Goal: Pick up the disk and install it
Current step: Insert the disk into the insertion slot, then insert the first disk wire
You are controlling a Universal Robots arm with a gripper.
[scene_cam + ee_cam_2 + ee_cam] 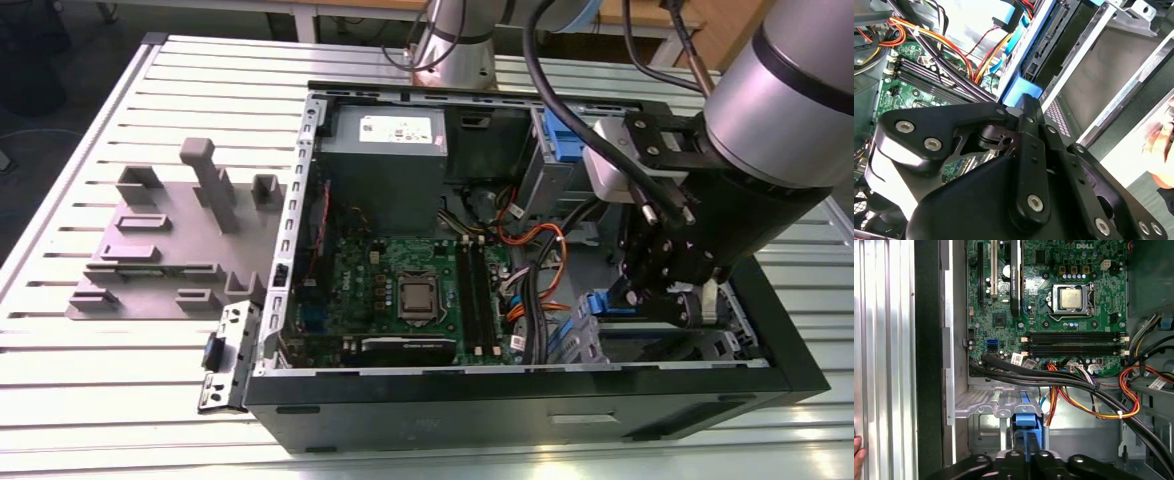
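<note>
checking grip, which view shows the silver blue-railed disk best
Second wrist view: the disk shows its blue rail and connector edge beyond the end effector. First wrist view shows its pinched blue end; exterior view, a blue sliver.

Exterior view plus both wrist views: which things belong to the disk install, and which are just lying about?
Job in hand: disk, gripped by its blue rail; claw; metal drive cage; open computer case.
Lying about: grey fixture block; metal bracket beside the case; a person's hand.
</note>
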